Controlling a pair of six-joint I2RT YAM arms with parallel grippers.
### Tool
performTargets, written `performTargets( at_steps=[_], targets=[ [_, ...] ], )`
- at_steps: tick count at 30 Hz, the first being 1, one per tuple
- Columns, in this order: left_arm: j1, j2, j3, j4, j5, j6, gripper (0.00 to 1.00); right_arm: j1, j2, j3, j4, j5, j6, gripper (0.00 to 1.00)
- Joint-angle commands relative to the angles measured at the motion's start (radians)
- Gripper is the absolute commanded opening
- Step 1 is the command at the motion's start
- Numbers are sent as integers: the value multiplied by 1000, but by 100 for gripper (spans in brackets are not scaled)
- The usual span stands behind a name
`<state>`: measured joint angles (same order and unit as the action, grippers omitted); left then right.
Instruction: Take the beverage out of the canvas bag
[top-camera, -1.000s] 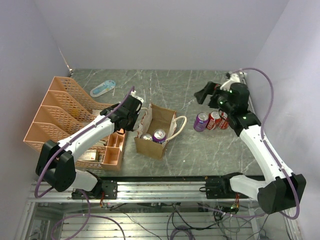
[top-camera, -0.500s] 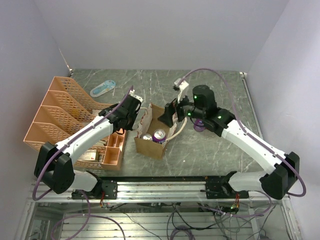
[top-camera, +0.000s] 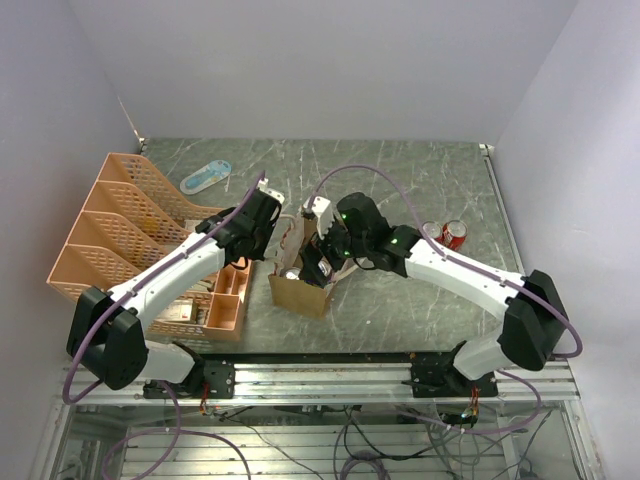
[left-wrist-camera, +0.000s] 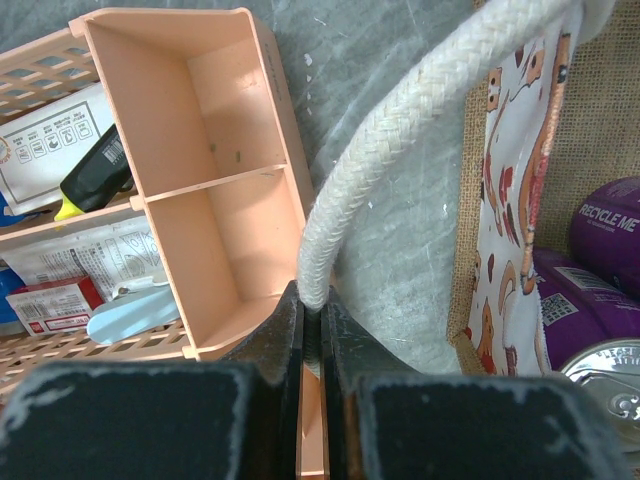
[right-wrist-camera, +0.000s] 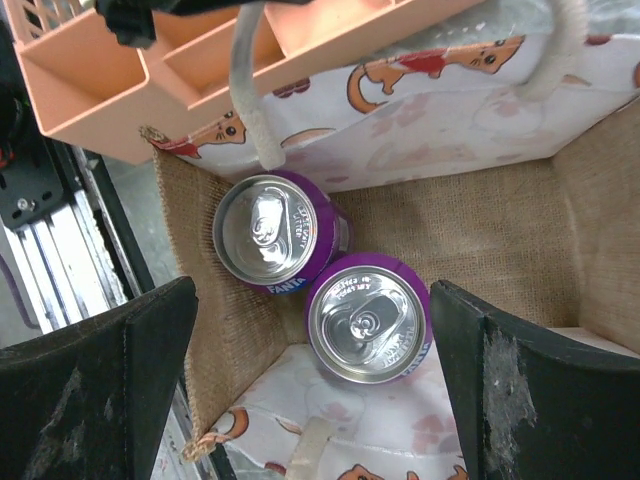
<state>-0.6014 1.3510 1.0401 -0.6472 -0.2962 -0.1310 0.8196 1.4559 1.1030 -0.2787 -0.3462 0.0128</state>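
The canvas bag (top-camera: 300, 292) stands open at the table's middle front, tan burlap with a white, red-patterned side (right-wrist-camera: 440, 110). Two purple Fanta cans stand upright inside: one (right-wrist-camera: 368, 317) between my right fingers, the other (right-wrist-camera: 268, 232) beside it to the left. My right gripper (right-wrist-camera: 315, 390) is open, directly above the bag's mouth (top-camera: 318, 262), its fingers either side of the nearer can without touching it. My left gripper (left-wrist-camera: 311, 325) is shut on the bag's cream rope handle (left-wrist-camera: 400, 140) at the bag's left side (top-camera: 268, 232).
An orange plastic tray organizer (top-camera: 120, 240) with packets stands left of the bag, close against it. Two red cans (top-camera: 445, 235) stand on the table to the right. A light-blue object (top-camera: 205, 177) lies at the back left.
My right arm has swung left from the cans at the right and now hovers open over the bag. The purple can it left at the right is now hidden. The left gripper has kept hold of the handle.
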Motion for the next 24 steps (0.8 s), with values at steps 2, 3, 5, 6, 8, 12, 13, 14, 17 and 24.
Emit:
performTargets(
  at_steps=[2,3,5,6,8,12,13,14,17,24],
  targets=[
    [-8,-11,29,11,-9,-2,7,33,32,-10,0,29,-26,100],
    [-8,-10,29,11,-8,-2,7,37,36,-14,3,33,-24,100],
    [-8,-9,29,11,-6,-2,7,45,40,-16,8,39,-21,100],
    [-8,-9,30,11,-5,-2,7,48,44,-15,6,37,-21,100],
    [-8,-9,29,11,-5,-2,7,54,46,-14,7,43,-19,100],
    [-8,-10,30,11,-3,-2,7,68,51,-7,-2,38,-19,100],
    [-8,-10,32,11,-2,-2,7,78,59,0,-9,46,-25,100],
    [-8,-10,32,10,-1,-1,7,89,68,4,-15,62,-29,100],
    [-8,-11,30,11,0,-1,7,116,103,21,-31,114,-38,100],
    [-8,-9,29,11,1,1,7,155,183,56,-38,176,-49,100]
  ],
)
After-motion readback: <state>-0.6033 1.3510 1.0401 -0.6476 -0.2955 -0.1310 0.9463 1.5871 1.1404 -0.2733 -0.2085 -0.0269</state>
